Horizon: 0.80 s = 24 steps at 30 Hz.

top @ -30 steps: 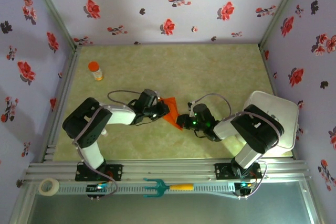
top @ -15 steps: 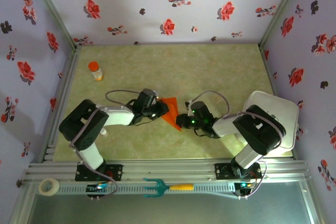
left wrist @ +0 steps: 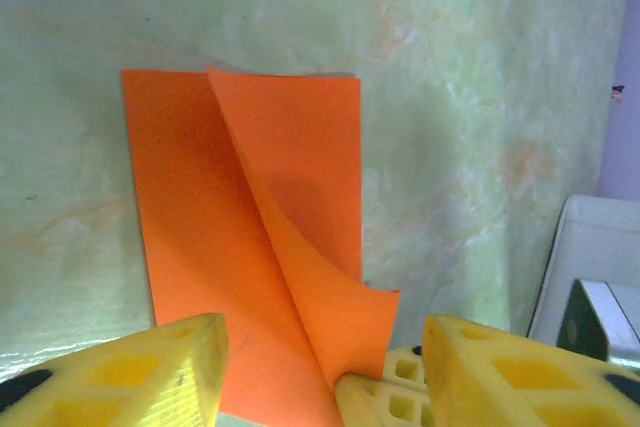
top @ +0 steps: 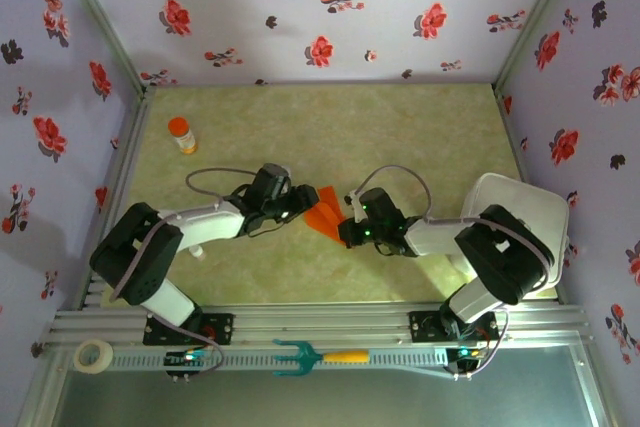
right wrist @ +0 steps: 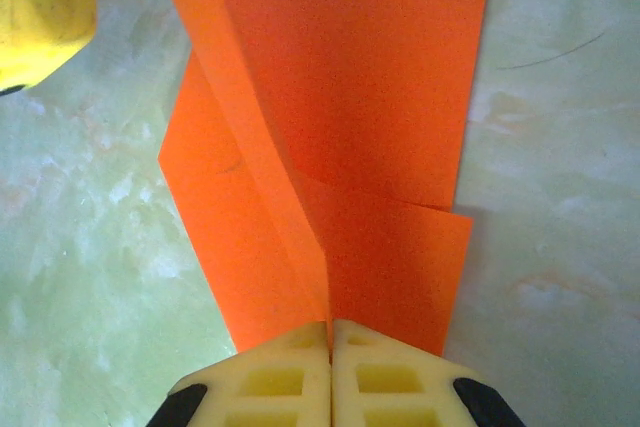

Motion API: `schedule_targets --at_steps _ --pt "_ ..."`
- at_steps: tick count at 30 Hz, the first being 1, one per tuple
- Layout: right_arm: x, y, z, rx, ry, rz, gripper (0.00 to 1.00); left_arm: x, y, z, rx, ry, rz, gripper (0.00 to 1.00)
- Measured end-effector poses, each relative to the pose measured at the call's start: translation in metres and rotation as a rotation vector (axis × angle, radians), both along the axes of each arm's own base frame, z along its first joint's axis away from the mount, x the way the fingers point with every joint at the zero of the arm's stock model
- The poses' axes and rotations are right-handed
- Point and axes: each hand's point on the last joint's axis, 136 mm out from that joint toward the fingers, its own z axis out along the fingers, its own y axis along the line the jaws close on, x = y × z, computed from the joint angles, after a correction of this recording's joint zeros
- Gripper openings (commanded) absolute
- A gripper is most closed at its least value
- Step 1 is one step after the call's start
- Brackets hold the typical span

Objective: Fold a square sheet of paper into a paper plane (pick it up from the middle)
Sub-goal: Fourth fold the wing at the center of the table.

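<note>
Two robot arms meet over a pale green marbled table top (top: 400, 127). Between them lies a thin, orange-red sheet of paper (top: 325, 213). It is partly folded into a long strip, with one flap lifted along a slanted crease.

The right gripper (right wrist: 331, 372) has its blocky yellow fingers (right wrist: 275, 382) clenched flat together. They pinch the edge of the sheet nearest them, right where the crease runs in between the pads. Beyond those fingertips the paper fans away in layers, the farther panel wider than the nearer one. This pinch looks meant to anchor the fold so the layers neither spring apart nor slide.

The left gripper (left wrist: 320, 362) sits at the other side of the sheet. Its two yellow fingers (left wrist: 165, 372) are spread wide and grasp nothing. The sheet lies ahead of and between them. The raised flap curls up in the gap, its corner just beside the right gripper's closed tips. Spread like this, the left fingers seem placed either to take the loose flap or to press it down; which one is a guess.

The paper is far from a finished dart: no pointed nose or wings show.

Well away from both sets of fingers stand a small orange-capped bottle (top: 181, 134) and a white square container (top: 530, 217).
</note>
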Motion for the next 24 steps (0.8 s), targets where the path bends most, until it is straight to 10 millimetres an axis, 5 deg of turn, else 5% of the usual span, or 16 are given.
schedule_targets --at_steps 7,16,24 --pt "-0.001 0.000 0.000 -0.020 -0.018 0.009 0.06 0.001 -0.001 0.001 0.004 0.005 0.000 0.50" --pt "0.003 0.005 -0.002 0.100 0.053 -0.068 0.04 0.001 0.000 0.000 -0.002 0.008 0.006 0.17" --pt "0.005 0.006 0.000 0.186 0.098 -0.117 0.04 -0.003 -0.005 -0.015 -0.001 0.046 -0.018 0.09"
